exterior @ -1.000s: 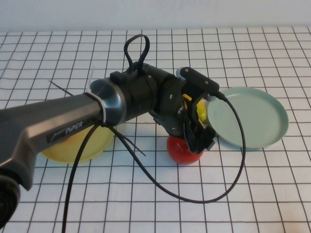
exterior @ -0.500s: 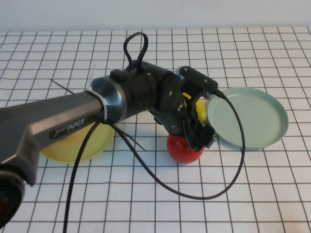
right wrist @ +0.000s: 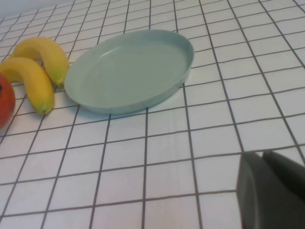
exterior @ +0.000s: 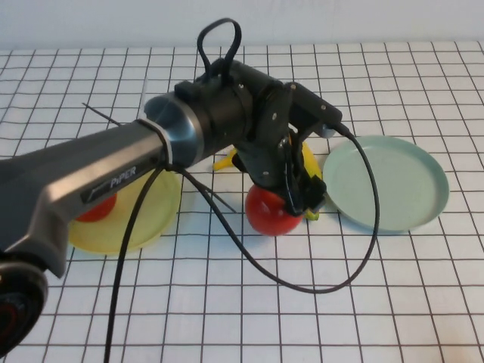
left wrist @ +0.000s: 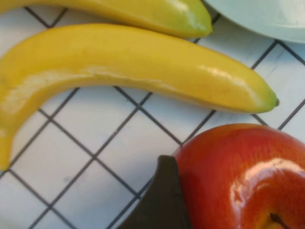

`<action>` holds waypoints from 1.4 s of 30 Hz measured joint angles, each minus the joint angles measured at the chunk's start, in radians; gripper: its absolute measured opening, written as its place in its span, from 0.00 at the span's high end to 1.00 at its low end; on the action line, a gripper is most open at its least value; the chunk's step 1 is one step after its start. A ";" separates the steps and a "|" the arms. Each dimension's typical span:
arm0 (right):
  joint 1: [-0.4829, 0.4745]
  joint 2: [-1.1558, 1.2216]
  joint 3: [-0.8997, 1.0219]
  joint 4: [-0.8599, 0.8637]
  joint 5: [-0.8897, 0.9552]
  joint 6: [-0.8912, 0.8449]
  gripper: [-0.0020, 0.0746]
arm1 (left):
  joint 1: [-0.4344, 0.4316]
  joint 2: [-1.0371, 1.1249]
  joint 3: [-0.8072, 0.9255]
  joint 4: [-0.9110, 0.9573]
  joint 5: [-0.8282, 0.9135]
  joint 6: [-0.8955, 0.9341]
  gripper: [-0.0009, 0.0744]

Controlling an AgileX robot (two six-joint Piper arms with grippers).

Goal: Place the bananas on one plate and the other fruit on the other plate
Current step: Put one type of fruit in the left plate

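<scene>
My left gripper (exterior: pixel 297 198) is shut on a red apple (exterior: pixel 266 212) and holds it low over the table, just in front of the two bananas (exterior: pixel 310 162). In the left wrist view one dark finger (left wrist: pixel 161 200) presses the apple (left wrist: pixel 248 176), with both bananas (left wrist: pixel 133 62) lying just beyond. The blue-green plate (exterior: pixel 389 181) lies empty to the right of them. The yellow plate (exterior: pixel 128 219) lies on the left and holds the second apple (exterior: pixel 97 209), partly hidden by my arm. My right gripper (right wrist: pixel 262 160) is shut and empty, low over the table, well short of the blue-green plate (right wrist: pixel 128 69).
My left arm and its black cable (exterior: pixel 355 249) span the middle of the table and hide part of the bananas and the yellow plate. The right arm does not show in the high view.
My left gripper has risen and moved left toward the yellow plate, carrying the red apple with it. The second apple on the yellow plate has come into view.
</scene>
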 joint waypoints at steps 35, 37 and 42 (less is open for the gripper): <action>0.000 0.000 0.000 0.000 0.000 0.000 0.99 | 0.448 0.017 -0.035 -0.148 0.152 0.153 0.10; 0.000 0.000 0.000 0.000 0.000 0.000 0.99 | 0.472 0.017 -0.035 -0.202 0.177 0.187 0.10; 0.000 0.000 0.000 0.000 0.000 0.000 0.99 | 0.526 -0.013 -0.035 -0.284 0.226 0.243 0.10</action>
